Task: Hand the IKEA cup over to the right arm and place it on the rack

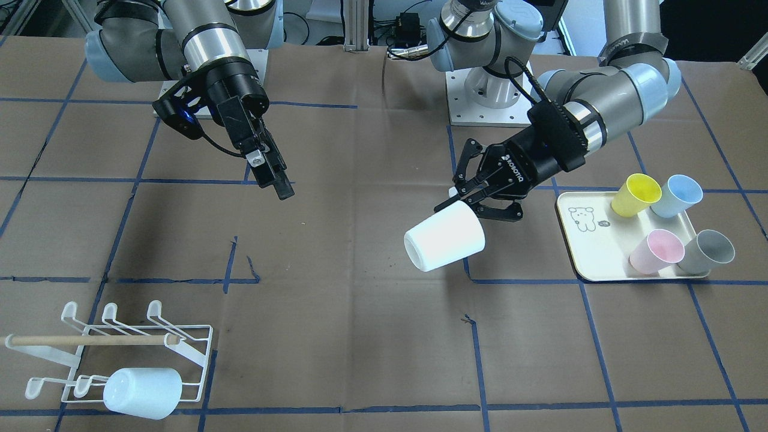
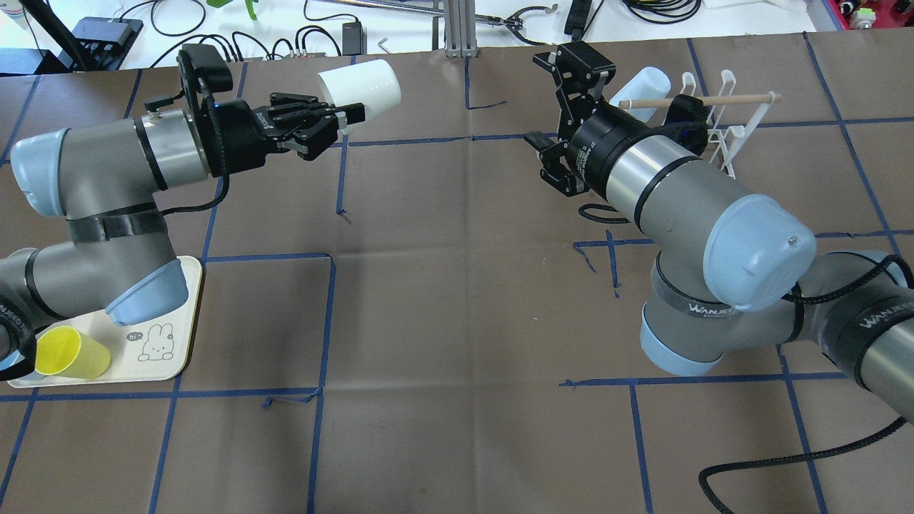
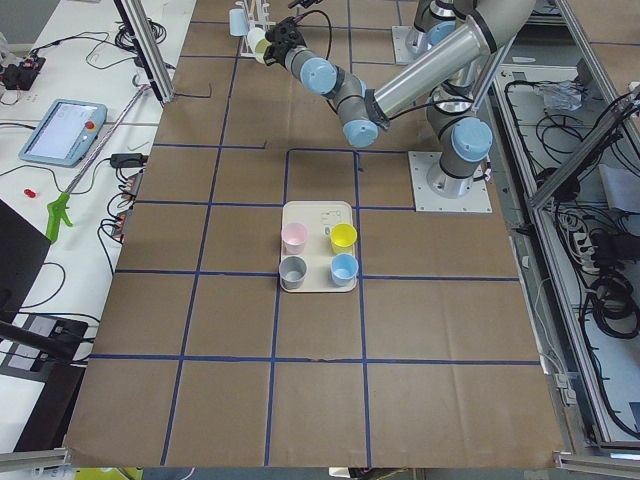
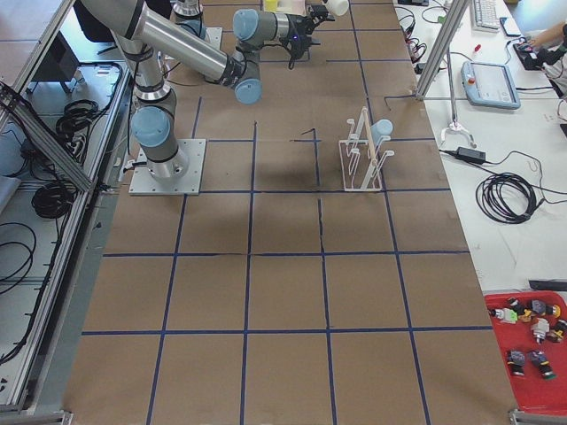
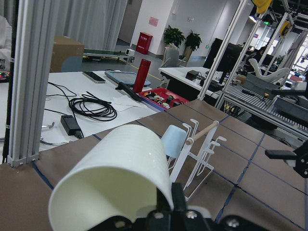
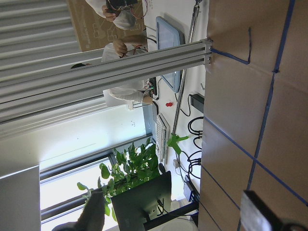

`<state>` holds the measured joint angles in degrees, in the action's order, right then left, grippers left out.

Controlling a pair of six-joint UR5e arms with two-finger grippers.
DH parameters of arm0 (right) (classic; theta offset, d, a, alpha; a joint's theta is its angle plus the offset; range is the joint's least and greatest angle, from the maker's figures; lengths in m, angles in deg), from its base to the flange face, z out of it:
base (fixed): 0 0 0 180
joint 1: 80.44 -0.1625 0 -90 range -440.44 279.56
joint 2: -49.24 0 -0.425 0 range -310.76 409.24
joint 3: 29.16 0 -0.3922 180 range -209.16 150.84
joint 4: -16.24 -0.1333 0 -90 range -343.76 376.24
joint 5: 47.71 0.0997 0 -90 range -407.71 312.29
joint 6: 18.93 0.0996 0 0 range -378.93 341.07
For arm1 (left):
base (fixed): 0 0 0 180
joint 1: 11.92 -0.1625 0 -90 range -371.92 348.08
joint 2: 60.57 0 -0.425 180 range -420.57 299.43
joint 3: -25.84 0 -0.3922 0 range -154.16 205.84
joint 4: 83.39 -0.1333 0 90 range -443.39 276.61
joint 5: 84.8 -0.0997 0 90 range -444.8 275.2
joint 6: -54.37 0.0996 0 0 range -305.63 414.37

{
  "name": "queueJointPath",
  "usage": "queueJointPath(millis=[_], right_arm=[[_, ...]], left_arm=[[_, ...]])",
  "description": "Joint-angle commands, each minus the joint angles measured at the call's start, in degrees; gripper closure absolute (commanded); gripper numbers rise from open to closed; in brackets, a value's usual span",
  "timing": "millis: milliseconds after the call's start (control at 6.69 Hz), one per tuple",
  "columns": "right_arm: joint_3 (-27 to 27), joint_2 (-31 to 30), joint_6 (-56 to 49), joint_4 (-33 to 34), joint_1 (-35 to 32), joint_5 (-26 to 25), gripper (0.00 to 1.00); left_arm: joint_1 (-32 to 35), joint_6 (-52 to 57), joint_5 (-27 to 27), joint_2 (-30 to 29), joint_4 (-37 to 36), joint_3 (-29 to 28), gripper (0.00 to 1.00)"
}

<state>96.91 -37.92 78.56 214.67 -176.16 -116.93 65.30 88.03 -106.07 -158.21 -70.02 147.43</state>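
Observation:
My left gripper (image 1: 461,201) is shut on the rim of a white IKEA cup (image 1: 444,237). It holds the cup on its side above the table, base pointing away from the arm. The cup also shows in the overhead view (image 2: 358,84) and fills the left wrist view (image 5: 113,178). My right gripper (image 1: 273,174) hangs open and empty over the table, well apart from the cup, and also shows in the overhead view (image 2: 577,63). The white wire rack (image 1: 129,351) with its wooden dowel stands at the table's far edge and carries a pale blue cup (image 1: 143,393).
A cream tray (image 1: 579,252) with a bear drawing holds a yellow cup (image 1: 636,195), a blue cup (image 1: 677,195), a pink cup (image 1: 657,252) and a grey cup (image 1: 708,252). The brown table has blue tape lines. An aluminium post (image 2: 457,28) stands at the far edge.

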Motion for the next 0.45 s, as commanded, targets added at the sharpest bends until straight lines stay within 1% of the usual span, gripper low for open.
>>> queueJointPath(millis=[0, 149, 299], right_arm=[[-0.1, 1.1, 2.5, -0.2, -1.9, -0.3, 0.0], [-0.1, 1.9, 6.1, -0.2, -3.7, -3.0, 0.0], [-0.1, 2.3, 6.2, -1.6, -5.6, -4.0, 0.0]], left_arm=[[2.6, -1.2, -0.9, 0.1, -2.6, 1.4, 0.98], [4.4, -1.4, -1.8, 0.0, -2.8, 1.4, 0.98], [7.5, -2.8, -5.5, -0.2, -4.3, 1.4, 0.98]])
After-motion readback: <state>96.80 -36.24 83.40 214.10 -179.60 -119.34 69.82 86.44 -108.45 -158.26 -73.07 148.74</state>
